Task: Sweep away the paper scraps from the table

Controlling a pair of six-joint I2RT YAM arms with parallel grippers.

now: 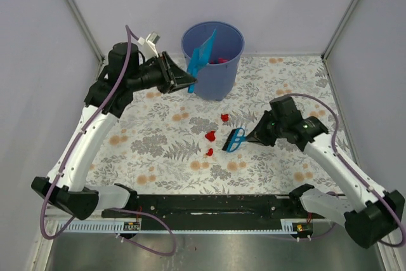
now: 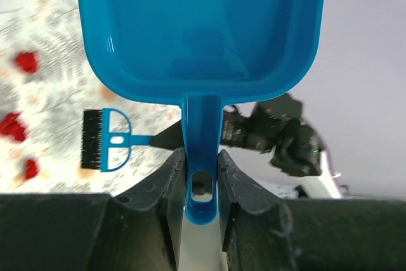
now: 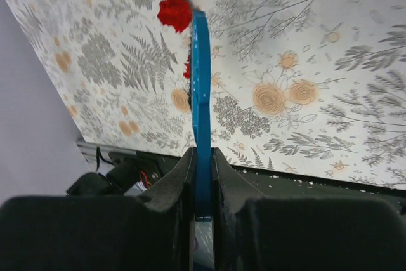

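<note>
Red paper scraps lie loose on the counter. Three are clustered just ahead of the right jaws, close to the bristle end of the brush. A little more red is glimpsed inside the bucket, just beyond the left jaws.

The brush is pinched by its thin handle between the right jaws, which are pressed tight against it. From the right wrist it is seen edge-on, with one scrap at its far tip; whether the two touch cannot be told.

The dustpan is clamped by its handle stem in the left jaws. It is held tilted at the bucket's rim, well apart from the scraps on the counter.

The scraps are judged to be almost weightless, soft and crumpled. A brisk stroke is likely to flick them aside or roll them away, and they may snag in the bristles. They are big enough to be gripped directly, but they are better herded with the brush. Low, slow strokes are called for, applied from the side of each scrap nearest the right jaws.

The dustpan's lip would need to be laid flat on the counter, or the scraps may be pushed underneath it. The printed orange flowers should not be mistaken for scraps.
</note>
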